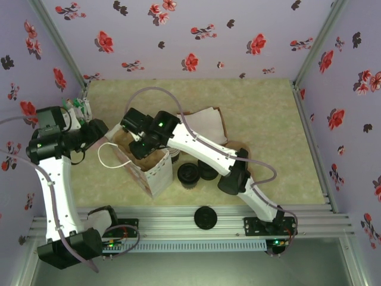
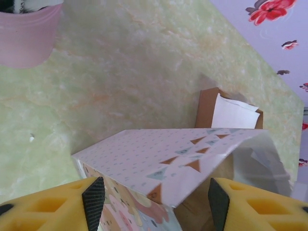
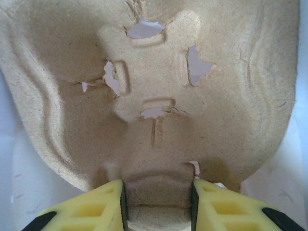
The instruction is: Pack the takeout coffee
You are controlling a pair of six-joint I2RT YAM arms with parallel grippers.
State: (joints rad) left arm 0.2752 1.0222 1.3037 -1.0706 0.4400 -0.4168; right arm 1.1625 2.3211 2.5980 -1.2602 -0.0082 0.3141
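Note:
The takeout coffee (image 1: 189, 174), a dark cup under a black lid, stands on the table just right of the patterned paper bag (image 1: 152, 176). My right gripper (image 1: 141, 148) reaches down into the bag's open top. It is shut on the tab of a brown pulp cup carrier (image 3: 154, 86), gripped between the yellow fingers of the right gripper (image 3: 158, 202). My left gripper (image 1: 102, 132) is at the bag's left rim. In its wrist view the left gripper (image 2: 155, 202) is open, and the bag's wall (image 2: 159, 154) lies between the pads without touching them.
A second dark stack (image 1: 208, 170) sits right beside the coffee. A loose black lid (image 1: 205, 217) lies on the front rail. A brown box holding white paper (image 1: 208, 122) (image 2: 231, 113) is behind the bag. A pink pot (image 1: 80, 110) (image 2: 29, 33) stands far left.

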